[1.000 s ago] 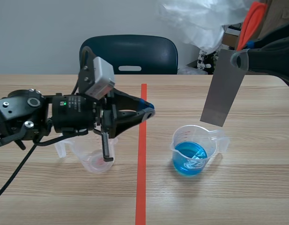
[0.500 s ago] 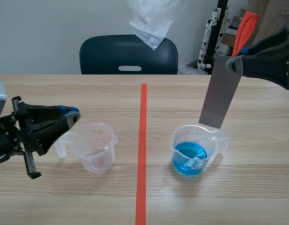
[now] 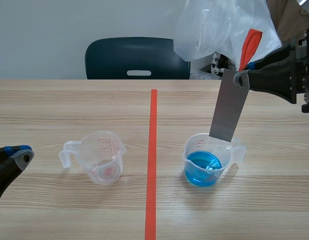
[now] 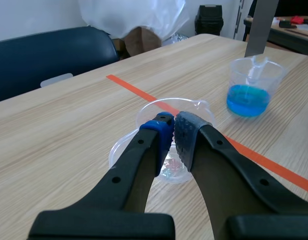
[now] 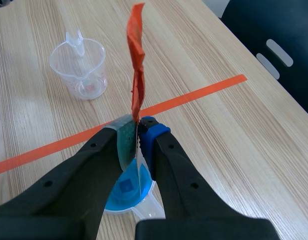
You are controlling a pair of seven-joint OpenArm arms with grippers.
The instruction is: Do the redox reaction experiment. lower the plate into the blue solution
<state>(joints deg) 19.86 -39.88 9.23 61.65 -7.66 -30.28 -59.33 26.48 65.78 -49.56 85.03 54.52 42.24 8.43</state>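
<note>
**Plate poised over the blue cup, not yet wet**

A pale wooden desk (image 3: 69, 105) runs away from me to a dark chair (image 3: 136, 57) and a grey wall, with a crumpled plastic bag (image 3: 219, 25) hanging at the far right. An orange-red tape line (image 3: 152, 165) splits the desk down the middle.

My right pincer (image 5: 138, 132) is clenched on the top end of the grey plate (image 3: 228, 107), where an orange strip (image 3: 249, 47) sticks up. The plate hangs tilted, its lower edge at the far rim of the clear cup (image 3: 190, 150) that holds the blue solution (image 3: 203, 167), right of the tape. I judge it is not in the liquid yet.

My left pincer (image 4: 172, 122) is closed on nothing, pads touching, low at the near left. An empty cup (image 3: 101, 160) sits left of the tape.

The plate looks like thin sheet metal: stiff, light and smooth, so I expect it could slip or swing if held loosely. The top end is the place to hold it, as it is held now, so that the lower part is free to dip. The cup looks light, and a knock on its rim could tip it.

The scene view gives me the plate's tilt and its height against the rim. The right wrist view shows the plate edge-on with blue directly beneath. The left wrist view confirms that the left pads have met.
</note>
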